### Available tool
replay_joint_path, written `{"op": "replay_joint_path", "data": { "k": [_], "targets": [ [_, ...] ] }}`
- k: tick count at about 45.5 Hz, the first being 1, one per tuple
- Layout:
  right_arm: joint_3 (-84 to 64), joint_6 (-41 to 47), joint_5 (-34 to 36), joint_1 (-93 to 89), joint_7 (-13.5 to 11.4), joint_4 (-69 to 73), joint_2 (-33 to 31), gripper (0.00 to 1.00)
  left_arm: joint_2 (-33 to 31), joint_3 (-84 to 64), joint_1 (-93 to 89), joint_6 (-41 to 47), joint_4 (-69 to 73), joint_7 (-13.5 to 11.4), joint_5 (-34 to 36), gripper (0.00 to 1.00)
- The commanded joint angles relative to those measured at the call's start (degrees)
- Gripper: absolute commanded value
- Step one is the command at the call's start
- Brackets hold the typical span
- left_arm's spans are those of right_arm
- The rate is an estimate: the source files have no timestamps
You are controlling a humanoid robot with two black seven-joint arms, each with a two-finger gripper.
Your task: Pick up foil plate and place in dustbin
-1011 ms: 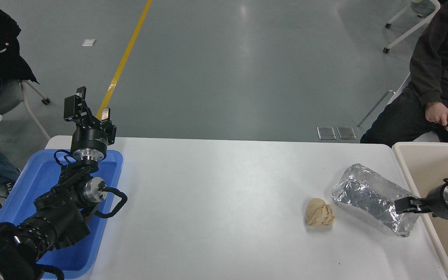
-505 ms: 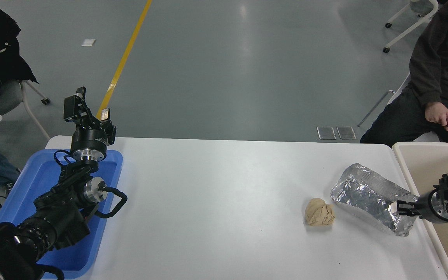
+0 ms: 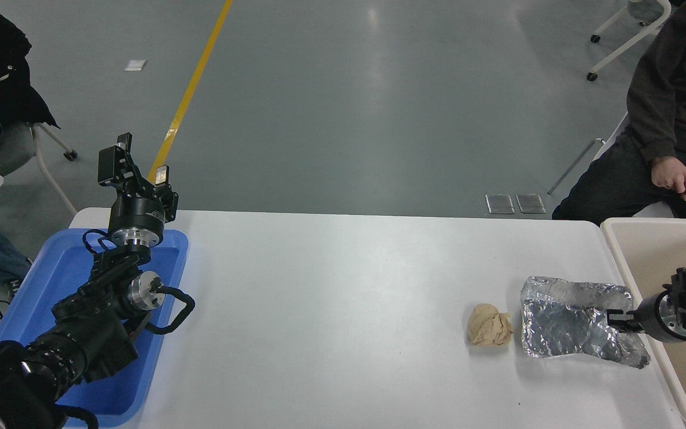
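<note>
The right gripper (image 3: pixel 617 316) is clamped on the near-right rim of the foil plate (image 3: pixel 569 319), which lies on the table (image 3: pixel 331 298) beside the dustbin (image 3: pixel 629 250). Grasp looks done; lifting and dropping remain. The left gripper (image 3: pixel 131 170) stands spread, parked.

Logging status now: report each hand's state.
Left hand: open, holding nothing, parked above the blue tray.
Right hand: closed on the foil plate.

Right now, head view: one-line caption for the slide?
Right gripper shut on the foil plate beside a paper ball, dustbin at right.
</note>
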Motion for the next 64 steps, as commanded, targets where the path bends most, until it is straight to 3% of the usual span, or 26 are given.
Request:
{"op": "replay_joint_path", "data": {
  "k": [1,16,37,51,64],
  "targets": [
    [-0.61,0.84,-0.63,3.33,0.3,0.64,-2.05,0.0,0.0,-0.02,0.0,0.0,0.0,0.0,0.0,1.0],
    [-2.55,5.41,-5.46,16.5,0.83,7.75,-8.73,0.0,0.0,-0.02,0.0,0.0,0.0,0.0,0.0,1.0],
    [-5.18,13.58,-19.79,41.38,0.74,20.58,-18.66,0.0,-0.09,-0.02,0.0,0.0,0.0,0.0,0.0,1.0],
    [-15.11,17.36,-21.11,59.84,0.74,29.99,-18.67,0.0,0.0,-0.02,0.0,0.0,0.0,0.0,0.0,1.0],
    [-18.98,17.98,-21.11,65.82,0.65,33.77,-16.91,0.0,0.0,-0.02,0.0,0.0,0.0,0.0,0.0,1.0]
  ]
}}
